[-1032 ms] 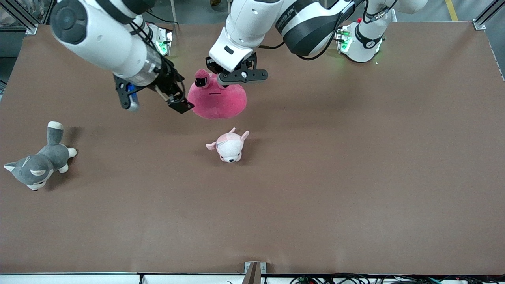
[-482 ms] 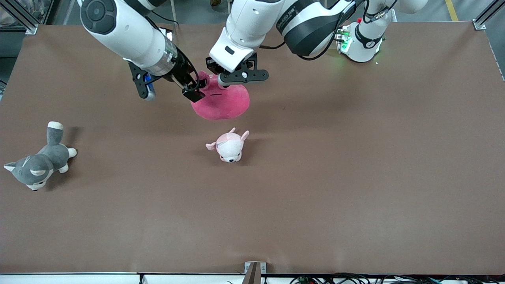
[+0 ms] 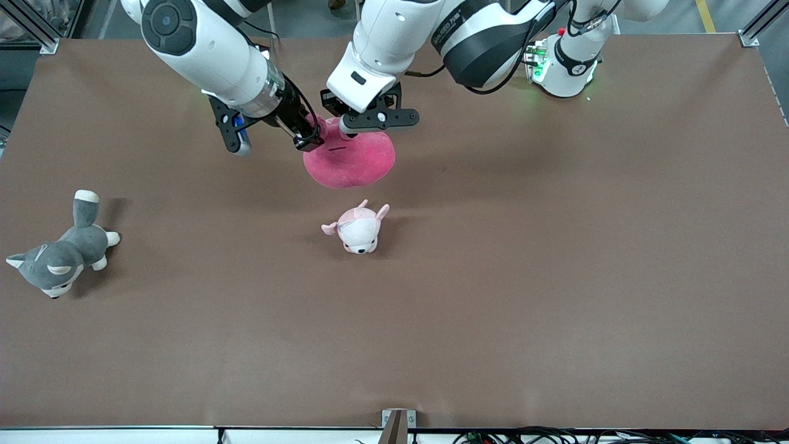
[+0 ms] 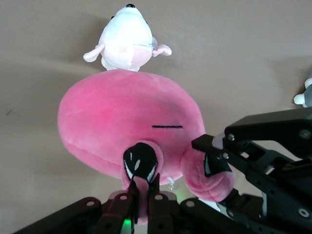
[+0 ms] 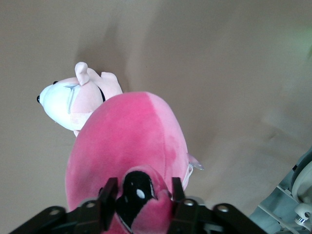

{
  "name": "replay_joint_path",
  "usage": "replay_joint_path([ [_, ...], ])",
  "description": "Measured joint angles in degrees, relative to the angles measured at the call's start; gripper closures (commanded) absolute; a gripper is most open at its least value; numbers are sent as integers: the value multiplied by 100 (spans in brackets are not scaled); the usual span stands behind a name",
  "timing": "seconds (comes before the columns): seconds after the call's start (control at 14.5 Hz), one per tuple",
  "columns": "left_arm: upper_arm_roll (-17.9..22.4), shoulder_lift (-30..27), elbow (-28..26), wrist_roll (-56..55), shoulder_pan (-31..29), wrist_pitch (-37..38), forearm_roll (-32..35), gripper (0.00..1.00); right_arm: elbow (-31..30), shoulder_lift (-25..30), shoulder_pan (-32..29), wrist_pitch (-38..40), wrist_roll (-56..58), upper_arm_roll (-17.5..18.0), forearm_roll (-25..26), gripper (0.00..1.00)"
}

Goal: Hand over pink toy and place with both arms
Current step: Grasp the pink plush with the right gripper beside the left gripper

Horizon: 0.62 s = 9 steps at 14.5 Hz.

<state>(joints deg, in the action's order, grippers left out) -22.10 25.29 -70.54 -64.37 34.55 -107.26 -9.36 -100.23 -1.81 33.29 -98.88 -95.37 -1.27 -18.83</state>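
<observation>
The pink toy (image 3: 351, 163) hangs in the air over the table's middle, between both grippers. My left gripper (image 3: 346, 125) is shut on one of its black eye stalks, seen pinched in the left wrist view (image 4: 141, 187). My right gripper (image 3: 310, 137) is at the toy's other eye stalk. In the right wrist view the right gripper (image 5: 144, 195) is open, its fingers (image 5: 109, 195) standing on either side of that stalk. The toy's round body shows in the left wrist view (image 4: 126, 117) and in the right wrist view (image 5: 126, 141). The right gripper also shows in the left wrist view (image 4: 214, 156).
A small pale pink-and-white eared plush (image 3: 357, 229) lies on the brown table (image 3: 555, 277), nearer to the front camera than the spot under the toy. A grey-and-white dog plush (image 3: 58, 256) lies toward the right arm's end.
My right gripper has moved in from the right arm's side until its fingers stand around the toy's free eye stalk. The toy has swung slightly. The left gripper keeps its hold.
</observation>
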Motion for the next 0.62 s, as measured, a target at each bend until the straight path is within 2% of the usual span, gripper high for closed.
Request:
replay_joint_path([
  [0.28,0,0,0,0,5,-12,0,99,0,9,0,-26,0,-1,0,100],
  [0.41,0,0,0,0,5,-13,0,95,0,13,0,-35,0,-2,0,100],
  [0.48,0,0,0,-2,5,-15,0,85,0,14,0,-37,0,-2,0,100],
  [0.55,0,0,1,-4,3,-22,0,70,0,14,0,-41,0,-3,0,100],
  [0.62,0,-1,5,-6,-1,-30,0,28,0,14,0,-48,0,-7,0,100],
])
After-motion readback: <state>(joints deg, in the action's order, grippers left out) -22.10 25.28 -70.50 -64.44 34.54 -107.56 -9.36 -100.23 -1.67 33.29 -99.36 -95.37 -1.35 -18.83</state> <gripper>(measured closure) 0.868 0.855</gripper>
